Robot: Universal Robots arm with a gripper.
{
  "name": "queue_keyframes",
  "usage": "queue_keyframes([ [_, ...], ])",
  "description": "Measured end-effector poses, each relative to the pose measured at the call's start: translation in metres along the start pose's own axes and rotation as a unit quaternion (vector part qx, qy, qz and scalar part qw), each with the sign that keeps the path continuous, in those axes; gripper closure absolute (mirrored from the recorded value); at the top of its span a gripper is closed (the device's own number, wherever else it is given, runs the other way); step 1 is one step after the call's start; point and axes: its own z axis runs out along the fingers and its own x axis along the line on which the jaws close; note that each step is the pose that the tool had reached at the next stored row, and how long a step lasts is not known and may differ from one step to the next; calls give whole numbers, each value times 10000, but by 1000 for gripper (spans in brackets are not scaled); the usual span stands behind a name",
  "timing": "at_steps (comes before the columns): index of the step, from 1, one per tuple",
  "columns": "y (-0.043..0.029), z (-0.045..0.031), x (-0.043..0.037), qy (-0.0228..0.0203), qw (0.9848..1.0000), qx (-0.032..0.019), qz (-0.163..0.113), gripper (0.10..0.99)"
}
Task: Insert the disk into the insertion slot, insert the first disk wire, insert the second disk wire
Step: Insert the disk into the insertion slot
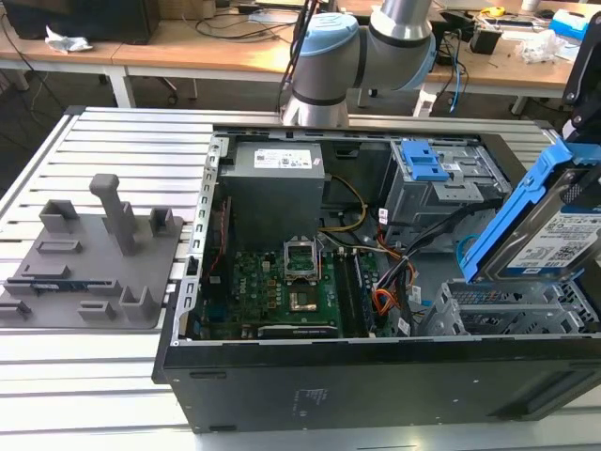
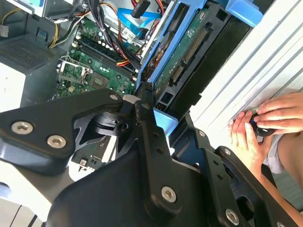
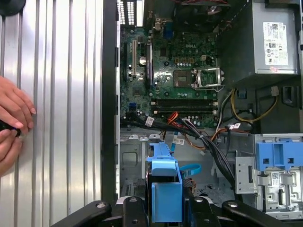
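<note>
My gripper [image 3: 165,210] is shut on the disk [image 1: 556,230], a silver drive with a white label in a bright blue carrier. The disk hangs tilted over the open computer case, at the exterior view's right. Just below it sits the insertion slot [image 1: 498,315], a grey perforated metal cage with an open bay. In the second wrist view the black fingers [image 2: 144,118] clamp the blue carrier [image 2: 163,124], and the disk's green circuit underside [image 2: 189,52] faces the camera. A loose blue cable [image 3: 191,169] and an orange-and-black wire bundle [image 1: 385,299] lie beside the cage.
Inside the case are the motherboard [image 1: 282,282], the power supply [image 1: 275,183] and a taller drive bay with a blue latch [image 1: 423,162]. A person's hands [image 3: 12,118] rest on the ribbed table beside the case. A grey fixture [image 1: 94,254] stands at the exterior view's left.
</note>
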Motion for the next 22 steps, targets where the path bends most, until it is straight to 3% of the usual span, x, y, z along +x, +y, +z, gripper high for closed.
queue_keyframes([
  [8,-2,63,0,17,9998,-7,-200,722],
  [22,-4,88,1,14,9999,-5,-153,722],
])
